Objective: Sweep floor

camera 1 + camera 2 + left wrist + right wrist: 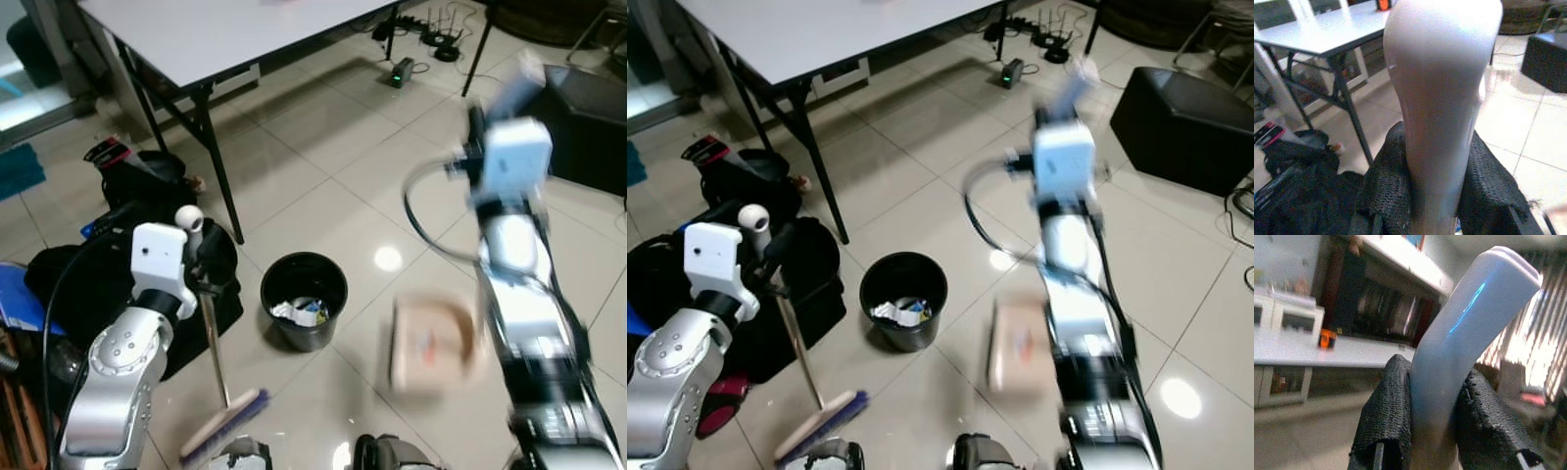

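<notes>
My left gripper [1435, 196] is shut on the broom's white handle [1442, 98], low on my left. The broom [214, 338] stands nearly upright, its white knob [189, 216] on top and its brush head [226, 428] on the tiles by my feet. My right gripper [1432, 431] is raised on my right and shut on a curved white dustpan handle [1469, 323]. Below that arm hangs a blurred beige dustpan [432, 343], just above the floor. A black bin [304, 298] holding scraps of rubbish stands on the tiles between broom and dustpan.
A white folding table [225, 34] with black legs stands ahead to the left. Black bags [137, 181] lie on the floor at my left. A black ottoman [1185, 113] sits at the right, and a power strip with cables [400, 70] lies beyond the table.
</notes>
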Available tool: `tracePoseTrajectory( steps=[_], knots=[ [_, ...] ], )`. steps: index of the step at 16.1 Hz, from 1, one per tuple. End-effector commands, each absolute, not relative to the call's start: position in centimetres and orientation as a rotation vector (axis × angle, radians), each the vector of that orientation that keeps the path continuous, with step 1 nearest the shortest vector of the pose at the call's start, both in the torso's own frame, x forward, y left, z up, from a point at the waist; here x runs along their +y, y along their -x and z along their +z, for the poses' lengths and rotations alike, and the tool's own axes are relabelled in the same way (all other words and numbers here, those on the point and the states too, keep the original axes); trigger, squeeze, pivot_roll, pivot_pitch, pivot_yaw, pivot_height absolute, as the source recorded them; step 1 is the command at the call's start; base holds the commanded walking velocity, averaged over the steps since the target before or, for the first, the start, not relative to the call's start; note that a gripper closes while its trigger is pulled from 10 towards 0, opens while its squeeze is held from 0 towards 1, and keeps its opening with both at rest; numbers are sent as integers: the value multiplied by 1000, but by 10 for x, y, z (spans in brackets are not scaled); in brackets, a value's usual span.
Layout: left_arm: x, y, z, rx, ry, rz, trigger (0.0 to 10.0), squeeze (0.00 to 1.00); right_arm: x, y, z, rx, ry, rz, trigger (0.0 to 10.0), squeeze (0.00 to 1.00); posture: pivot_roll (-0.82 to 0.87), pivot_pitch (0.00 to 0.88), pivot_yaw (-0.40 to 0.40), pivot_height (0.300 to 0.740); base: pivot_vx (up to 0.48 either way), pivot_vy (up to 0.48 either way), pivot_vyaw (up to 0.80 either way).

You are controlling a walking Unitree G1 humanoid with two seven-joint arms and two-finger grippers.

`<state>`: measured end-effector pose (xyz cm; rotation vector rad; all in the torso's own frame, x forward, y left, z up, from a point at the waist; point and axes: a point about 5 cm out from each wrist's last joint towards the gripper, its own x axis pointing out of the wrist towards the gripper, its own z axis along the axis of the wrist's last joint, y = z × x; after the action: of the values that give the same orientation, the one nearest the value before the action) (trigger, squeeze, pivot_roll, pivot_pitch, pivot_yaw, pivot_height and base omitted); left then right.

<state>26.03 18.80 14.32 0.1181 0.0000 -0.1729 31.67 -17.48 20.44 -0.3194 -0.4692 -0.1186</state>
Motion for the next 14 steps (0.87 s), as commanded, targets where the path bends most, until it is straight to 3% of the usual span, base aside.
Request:
tracePoseTrajectory(
  steps=[1, 5, 14],
  knots=[
    [187, -261, 144, -10, -125, -187, 10000, 0, -178, -310, 226, -551, 331, -139, 10000, 0, -34, 42, 40, 740, 0, 0, 0],
    [181, -265, 145, -26, -119, -207, 10000, 0, -193, -301, 211, -370, 278, -196, 10000, 0, -46, 31, 33, 740, 0, 0, 0],
    [180, -261, 141, -29, -103, -197, 10000, 0, -181, -291, 201, -255, 239, -121, 10000, 0, -46, 36, 11, 740, -32, 0, 0]
  ],
)
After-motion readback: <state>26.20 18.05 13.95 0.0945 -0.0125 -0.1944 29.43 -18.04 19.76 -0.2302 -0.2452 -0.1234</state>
